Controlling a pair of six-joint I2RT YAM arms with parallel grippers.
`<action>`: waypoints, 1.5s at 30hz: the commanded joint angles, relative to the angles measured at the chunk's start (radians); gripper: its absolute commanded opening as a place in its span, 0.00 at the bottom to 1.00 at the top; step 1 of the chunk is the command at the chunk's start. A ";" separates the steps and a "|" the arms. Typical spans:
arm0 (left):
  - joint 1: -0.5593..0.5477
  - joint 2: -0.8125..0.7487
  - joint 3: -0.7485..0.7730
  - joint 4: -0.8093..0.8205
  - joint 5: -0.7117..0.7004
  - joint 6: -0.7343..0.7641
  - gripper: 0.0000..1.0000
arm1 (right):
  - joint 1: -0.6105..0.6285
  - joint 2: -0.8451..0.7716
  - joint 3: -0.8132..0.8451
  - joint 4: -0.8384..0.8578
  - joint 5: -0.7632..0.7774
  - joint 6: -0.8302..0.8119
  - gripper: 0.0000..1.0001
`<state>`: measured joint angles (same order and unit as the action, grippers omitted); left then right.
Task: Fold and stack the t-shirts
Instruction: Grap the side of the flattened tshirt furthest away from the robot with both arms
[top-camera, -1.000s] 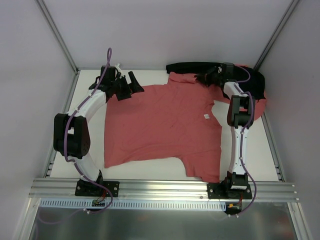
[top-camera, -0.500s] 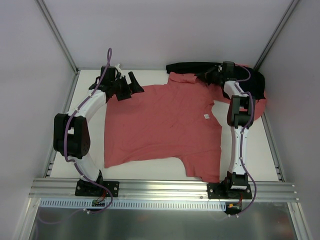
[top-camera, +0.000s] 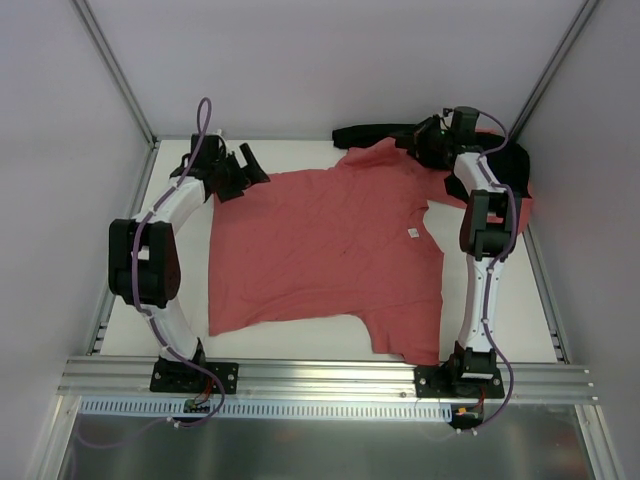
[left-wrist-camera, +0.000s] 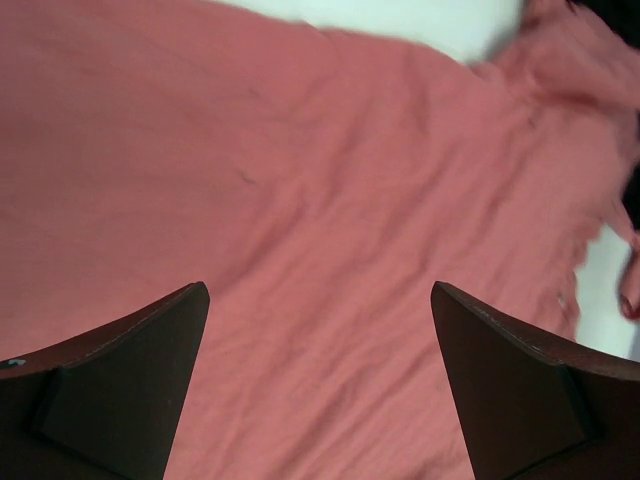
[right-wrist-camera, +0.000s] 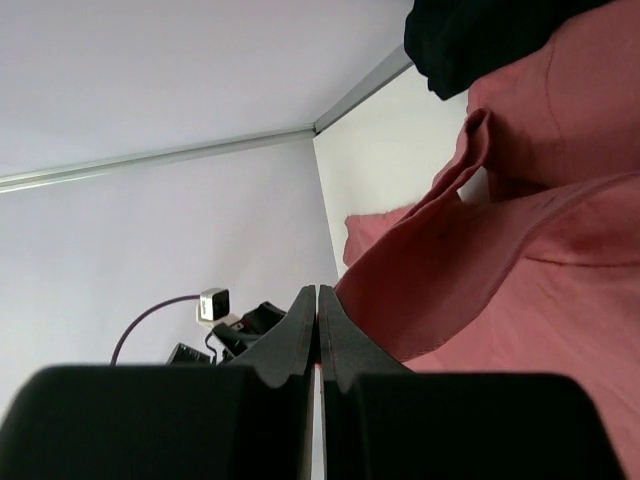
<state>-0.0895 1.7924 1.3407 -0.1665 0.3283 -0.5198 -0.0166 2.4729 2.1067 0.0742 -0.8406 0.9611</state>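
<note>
My right pincer is clamped tight, its two fingers pressed flat together. The thin edge of the t-shirt is caught at their tips, and the cloth climbs to them in a slack fold off the table. Close behind and beside this pincer a black cloth lies draped along the far edge. A heap of salmon-red cloth shows from under it on the outer side; how many pieces are in it I cannot tell. Straight ahead of the closed tips, well apart, my left pincer stands with its jaws spread wide and nothing between them. It hangs over the opposite far corner of the same t-shirt, whose wrinkled cloth fills everything beneath it; whether its tips touch the cloth I cannot tell. From both pincers the t-shirt runs back towards my bases, spread flat between my two arms. A small white label sits on it beside my right arm, and one sleeve lies close to that arm's base.
</note>
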 joint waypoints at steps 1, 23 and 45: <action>0.055 0.027 0.078 -0.004 -0.205 0.007 0.96 | 0.006 -0.098 -0.037 -0.002 -0.064 -0.027 0.00; 0.229 0.487 0.509 -0.074 -0.025 -0.019 0.88 | 0.001 -0.094 -0.037 -0.070 -0.094 -0.062 0.00; 0.252 0.605 0.545 -0.110 0.164 -0.094 0.26 | -0.025 -0.117 -0.054 -0.096 -0.103 -0.076 0.01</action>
<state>0.1619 2.3867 1.8740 -0.2687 0.4461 -0.5968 -0.0292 2.4458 2.0525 -0.0212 -0.9066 0.8967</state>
